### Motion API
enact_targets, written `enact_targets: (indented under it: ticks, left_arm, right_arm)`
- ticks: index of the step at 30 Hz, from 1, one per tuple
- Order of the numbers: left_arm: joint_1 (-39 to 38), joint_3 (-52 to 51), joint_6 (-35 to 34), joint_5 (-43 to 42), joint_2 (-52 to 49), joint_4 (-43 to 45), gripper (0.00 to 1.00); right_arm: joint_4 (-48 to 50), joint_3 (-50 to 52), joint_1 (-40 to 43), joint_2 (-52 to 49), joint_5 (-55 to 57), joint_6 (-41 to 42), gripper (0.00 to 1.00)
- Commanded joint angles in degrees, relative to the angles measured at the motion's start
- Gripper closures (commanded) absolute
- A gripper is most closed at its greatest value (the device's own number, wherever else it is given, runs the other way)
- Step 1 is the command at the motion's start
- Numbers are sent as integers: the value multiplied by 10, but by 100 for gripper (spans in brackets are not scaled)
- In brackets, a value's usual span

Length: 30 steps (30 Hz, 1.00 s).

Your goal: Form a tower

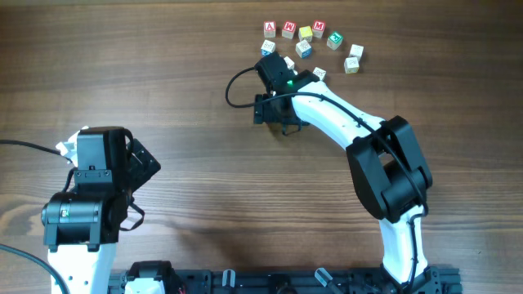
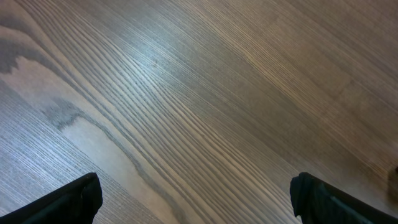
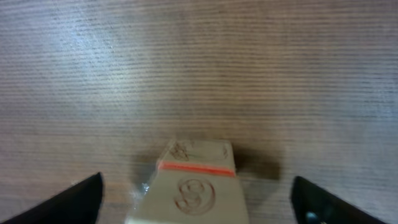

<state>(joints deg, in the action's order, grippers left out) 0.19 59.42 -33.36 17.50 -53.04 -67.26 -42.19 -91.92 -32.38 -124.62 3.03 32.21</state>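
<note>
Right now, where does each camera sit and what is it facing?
Overhead: above the brown wooden table, facing straight down; left arm, right arm, loose letter cubes.
Left wrist: faces tabletop; open left gripper, dark fingertips at bottom corners.
Right wrist: faces pale wooden cube tower flanked by open right gripper.
Shared: overhead and right wrist both show right gripper.

From my right wrist I look down on the tower (image 3: 196, 183). It stands on the tabletop (image 3: 199, 74) at the near edge of the view, about midway from left to right. It is pale wood. Its upper surface carries a faint scribbled print, with a thin red-orange band just below it. The face under the band shows a carved round figure. I cannot tell how many cubes it holds.
</note>
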Motion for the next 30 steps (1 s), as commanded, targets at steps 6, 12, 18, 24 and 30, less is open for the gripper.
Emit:
enact_targets:
  ticks: [6, 12, 18, 24, 30]
  left_arm:
    - [5, -1, -5, -1, 0, 0, 0]
    - [5, -1, -5, -1, 0, 0, 0]
    - [5, -1, -5, -1, 0, 0, 0]
    - [5, -1, -5, -1, 0, 0, 0]
    - [5, -1, -5, -1, 0, 0, 0]
  right_arm:
    - [-99, -186, 11, 35, -5, -53, 0]
    - [-14, -212, 111, -32, -127, -293, 0]
    - [0, -212, 127, -112, -193, -463, 0]
    - [71, -212, 124, -175, -134, -474, 1]
    - [99, -212, 125, -181, -113, -493, 33]
